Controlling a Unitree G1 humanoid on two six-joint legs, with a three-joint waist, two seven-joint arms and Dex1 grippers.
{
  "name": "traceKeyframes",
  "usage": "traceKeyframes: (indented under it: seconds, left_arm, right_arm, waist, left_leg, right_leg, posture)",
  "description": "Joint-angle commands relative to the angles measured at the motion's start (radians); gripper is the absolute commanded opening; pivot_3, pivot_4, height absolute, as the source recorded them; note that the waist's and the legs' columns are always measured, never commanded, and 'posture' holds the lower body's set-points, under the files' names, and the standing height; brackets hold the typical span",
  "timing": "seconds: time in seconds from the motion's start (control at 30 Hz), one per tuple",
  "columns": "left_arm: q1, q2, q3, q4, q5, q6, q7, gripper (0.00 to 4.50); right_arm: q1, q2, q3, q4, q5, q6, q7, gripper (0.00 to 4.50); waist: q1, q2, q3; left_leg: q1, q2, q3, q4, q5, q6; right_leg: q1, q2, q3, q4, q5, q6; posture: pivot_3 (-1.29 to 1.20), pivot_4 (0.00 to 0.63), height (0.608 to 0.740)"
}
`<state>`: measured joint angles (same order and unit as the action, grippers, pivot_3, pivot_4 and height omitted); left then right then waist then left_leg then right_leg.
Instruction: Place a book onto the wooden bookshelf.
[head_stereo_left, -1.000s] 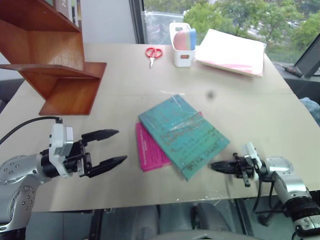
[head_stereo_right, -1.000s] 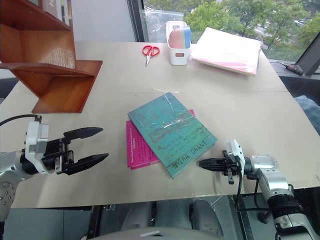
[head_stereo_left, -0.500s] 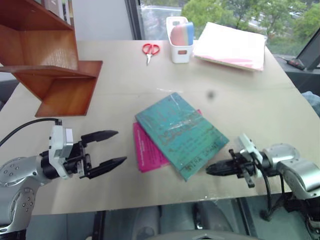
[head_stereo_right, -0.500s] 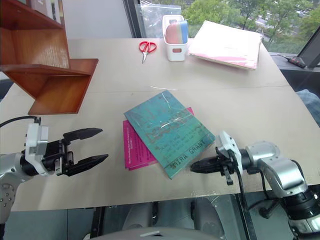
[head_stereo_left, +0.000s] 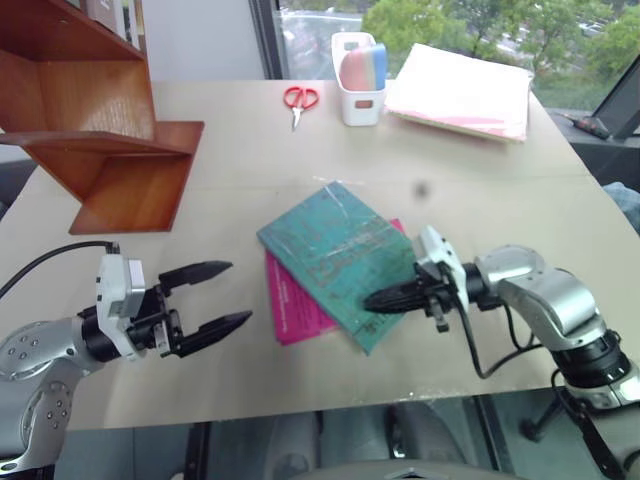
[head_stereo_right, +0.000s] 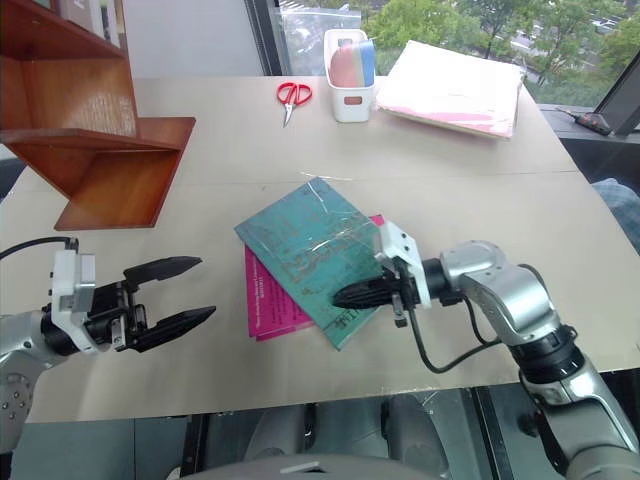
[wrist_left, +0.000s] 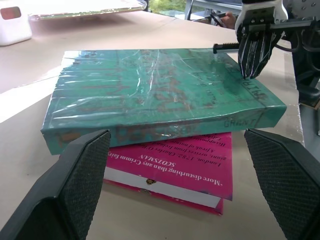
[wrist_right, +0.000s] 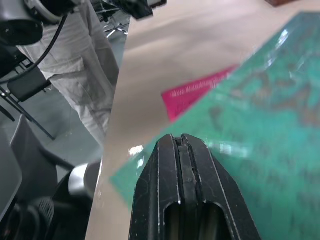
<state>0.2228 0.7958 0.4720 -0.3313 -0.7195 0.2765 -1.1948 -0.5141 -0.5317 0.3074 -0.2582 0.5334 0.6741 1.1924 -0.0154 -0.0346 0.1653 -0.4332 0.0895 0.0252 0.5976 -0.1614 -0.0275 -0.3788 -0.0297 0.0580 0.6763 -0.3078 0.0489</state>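
Observation:
The teal-green book (head_stereo_left: 325, 250) lies flat mid-table, overlapping a magenta-pink book (head_stereo_left: 292, 308). My right gripper (head_stereo_left: 370, 300) is shut; it points left with its tips on the teal cover near the book's right front edge, as also seen in the left wrist view (wrist_left: 248, 74). My left gripper (head_stereo_left: 240, 292) is open, level above the table left of both books, and aimed at them; nothing is between its fingers (wrist_left: 75, 185). The wooden bookshelf (head_stereo_left: 110, 130) stands at the far left.
Red scissors (head_stereo_left: 305, 103), a white container (head_stereo_left: 362, 90) of pastel items and a pale pink paper stack (head_stereo_left: 462, 95) lie along the table's far side. The table's front edge (head_stereo_left: 300, 412) runs just below both grippers.
My right gripper rose from the table's front right edge and swung left onto the teal book. The teal book shifted slightly to the left. The left gripper stayed put.

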Motion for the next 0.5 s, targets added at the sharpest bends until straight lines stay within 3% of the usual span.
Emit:
traceKeyframes:
  seconds: [0.03,0.1,0.2,0.33,0.4,0.5]
  left_arm:
    - [0.002,-0.002,0.020,-0.022,0.000,-0.011,0.012,4.50]
    - [0.001,-0.004,0.021,-0.028,-0.004,-0.006,0.020,4.50]
    - [0.005,0.003,0.022,-0.039,-0.017,0.008,0.020,4.50]
    - [0.023,0.020,0.013,-0.056,-0.031,0.025,-0.008,4.50]
    - [0.025,0.026,0.007,-0.061,-0.038,0.033,-0.022,4.50]
    - [0.028,0.036,0.001,-0.065,-0.038,0.037,-0.045,4.50]
  right_arm:
    - [-0.029,0.023,0.006,-0.008,0.002,0.024,-0.031,0.05]
    - [-0.038,0.025,0.008,-0.012,0.009,0.024,-0.019,0.05]
    - [-0.053,-0.049,-0.052,-0.105,0.142,0.122,0.069,0.05]
    - [-0.018,-0.218,-0.083,-0.179,0.172,0.146,0.182,0.05]
    - [0.057,-0.357,-0.128,-0.171,0.147,0.079,0.273,0.05]
    - [0.138,-0.465,-0.144,-0.142,0.095,-0.025,0.335,0.05]
  waist:
    - [0.002,0.000,0.000]
    - [0.004,0.000,0.000]
    - [0.002,0.000,0.000]
    - [0.003,0.001,0.001]
    - [0.008,0.001,0.002]
    - [0.006,0.000,0.002]
  left_leg:
    - [0.000,0.000,0.000,0.000,0.000,0.000]
    - [0.000,0.000,0.000,0.000,0.000,0.000]
    - [0.000,0.000,0.000,0.000,0.000,0.000]
    - [0.000,0.000,0.000,0.000,0.000,0.000]
    - [0.000,0.000,0.000,0.000,0.000,0.000]
    - [0.000,-0.001,0.000,0.000,0.000,0.000]
  right_leg:
    - [0.000,0.000,0.000,0.000,0.000,0.000]
    - [0.000,0.000,0.000,0.000,0.000,0.000]
    - [0.000,0.000,0.000,0.000,0.000,0.000]
    - [0.000,0.000,0.000,0.001,0.000,0.000]
    - [0.000,-0.001,-0.001,0.000,0.000,0.000]
    - [0.000,-0.002,-0.001,-0.002,-0.002,-0.003]
  posture:
    - [0.00,0.150,0.740]
    - [0.00,0.150,0.740]
    - [0.00,0.150,0.740]
    - [0.00,0.150,0.740]
    - [0.00,0.150,0.740]
    - [0.00,0.150,0.740]
